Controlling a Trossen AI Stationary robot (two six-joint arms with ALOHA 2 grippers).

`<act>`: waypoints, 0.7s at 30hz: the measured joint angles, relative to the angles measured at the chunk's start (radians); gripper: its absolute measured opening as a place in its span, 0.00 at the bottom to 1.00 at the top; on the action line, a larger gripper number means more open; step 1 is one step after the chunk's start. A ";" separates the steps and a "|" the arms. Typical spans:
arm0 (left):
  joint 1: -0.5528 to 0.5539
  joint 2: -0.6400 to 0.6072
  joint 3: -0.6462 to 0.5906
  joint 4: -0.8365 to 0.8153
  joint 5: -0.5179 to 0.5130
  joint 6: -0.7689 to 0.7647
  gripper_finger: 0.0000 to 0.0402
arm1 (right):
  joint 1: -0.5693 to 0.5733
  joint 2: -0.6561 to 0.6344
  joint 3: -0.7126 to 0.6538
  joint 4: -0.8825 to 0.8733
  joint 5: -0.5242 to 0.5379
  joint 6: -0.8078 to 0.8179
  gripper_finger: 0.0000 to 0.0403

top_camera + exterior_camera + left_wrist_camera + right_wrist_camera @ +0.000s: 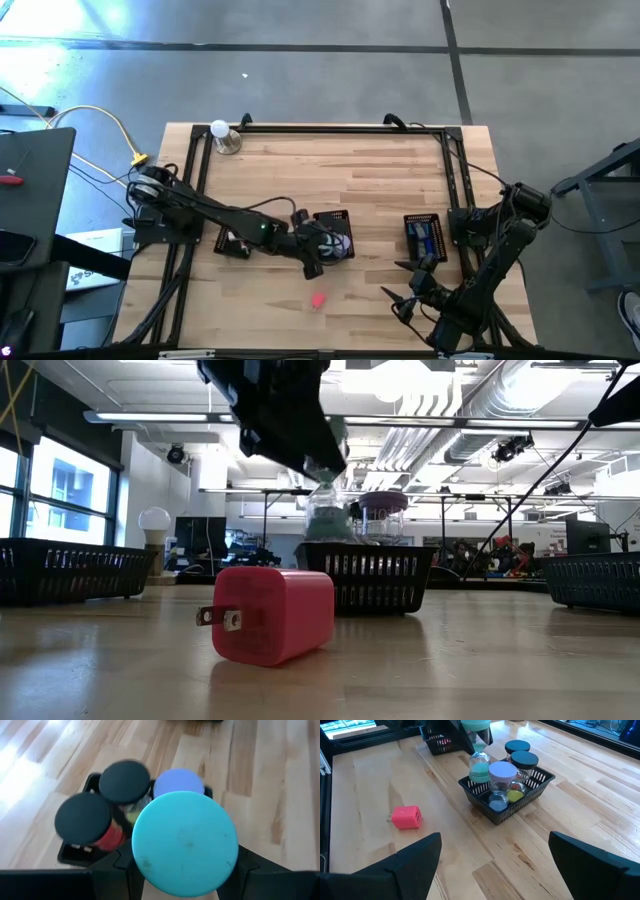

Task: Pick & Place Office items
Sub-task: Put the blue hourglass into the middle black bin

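Pink plug block (272, 615) lies closest to the low camera, on its side on the wooden table (370, 175), with two metal prongs sticking out. It sits alone on bare wood, in front of the middle mesh tray (520, 802) and well apart from it.

Behind the pink plug block stands that middle mesh tray. It holds little clear jars standing up: one with a purple lid (502, 770) at the near side, and two with black lids (523, 758) toward the far side. Something yellow-green (514, 796) and something red (107, 836) show low down in the tray among the jars.

Right over the tray hangs the left gripper (181, 870). Its fingers (120, 867) are part way closed on a jar with a teal lid (185, 842), and the jar is at the tray's near corner, a bit higher than the others.

To the side of the pink plug block, the right gripper (410, 290) waits near the table's front edge. Its fingers (410, 865) are spread wide and hold nothing.

Farther off are two more mesh trays, one at the left (232, 243) and one at the right with blue things in it (425, 237). At the far back corner of the table stands a white ball on a metal base (222, 133).
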 joint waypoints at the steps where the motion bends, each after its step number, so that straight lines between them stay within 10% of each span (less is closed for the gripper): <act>1: 0.000 0.000 -0.001 -0.004 -0.002 0.000 0.41 | 0.000 0.000 0.000 0.002 0.000 0.000 0.89; 21: 0.025 0.060 -0.001 0.003 -0.049 0.001 0.41 | 0.000 0.000 0.000 0.007 0.000 -0.006 0.89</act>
